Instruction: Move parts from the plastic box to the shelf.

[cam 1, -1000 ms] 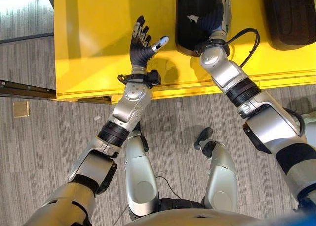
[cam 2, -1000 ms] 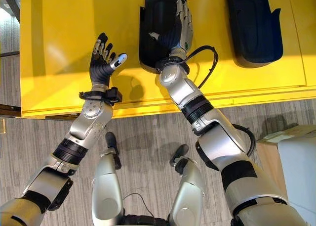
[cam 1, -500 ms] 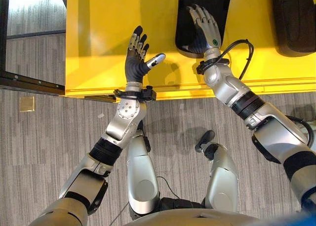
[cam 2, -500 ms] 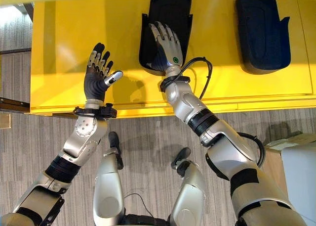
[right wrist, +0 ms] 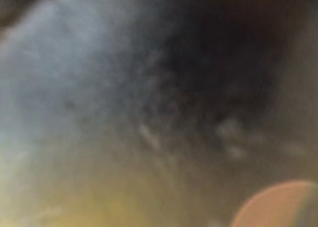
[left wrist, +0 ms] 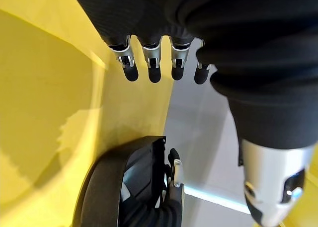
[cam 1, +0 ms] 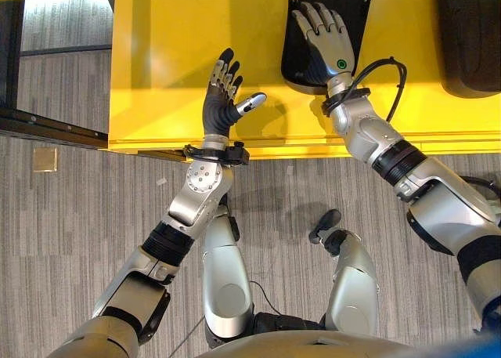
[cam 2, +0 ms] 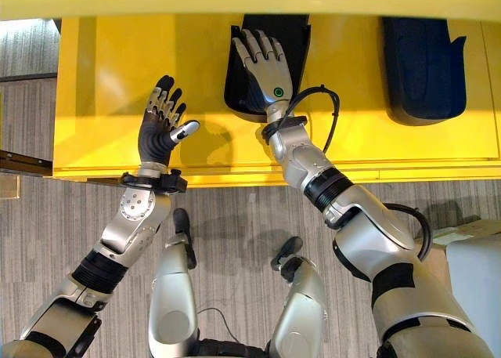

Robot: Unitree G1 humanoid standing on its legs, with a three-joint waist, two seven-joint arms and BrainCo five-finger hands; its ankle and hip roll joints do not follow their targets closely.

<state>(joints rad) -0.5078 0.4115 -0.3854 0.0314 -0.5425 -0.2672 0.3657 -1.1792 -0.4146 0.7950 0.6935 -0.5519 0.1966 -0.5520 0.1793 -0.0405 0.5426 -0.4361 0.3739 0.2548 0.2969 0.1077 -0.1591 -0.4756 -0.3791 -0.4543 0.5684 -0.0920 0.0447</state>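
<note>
A black moulded part [cam 2: 239, 92] lies on the yellow shelf [cam 1: 164, 68]. My right hand [cam 2: 262, 56] rests flat on top of it, open, with its fingers straight and spread. A second black part [cam 2: 423, 68] lies on the shelf further right, untouched. To the left of the first part my left hand [cam 1: 221, 99] is held open over bare yellow shelf, fingers straight and thumb out, holding nothing. In the left wrist view its fingers [left wrist: 149, 63] point along the shelf towards the black part [left wrist: 114, 187].
The shelf's front edge runs across the view just behind my wrists. Grey carpet lies below it. A dark rail [cam 1: 47, 127] runs off the shelf's left end, with a small tan plate [cam 1: 45, 160] on the floor nearby. A pale box [cam 2: 470, 256] stands at the lower right.
My right hand, which reached along the black part a second ago, has drawn back a little and now lies flat on it. The camera has shifted; the left hand holds its pose.
</note>
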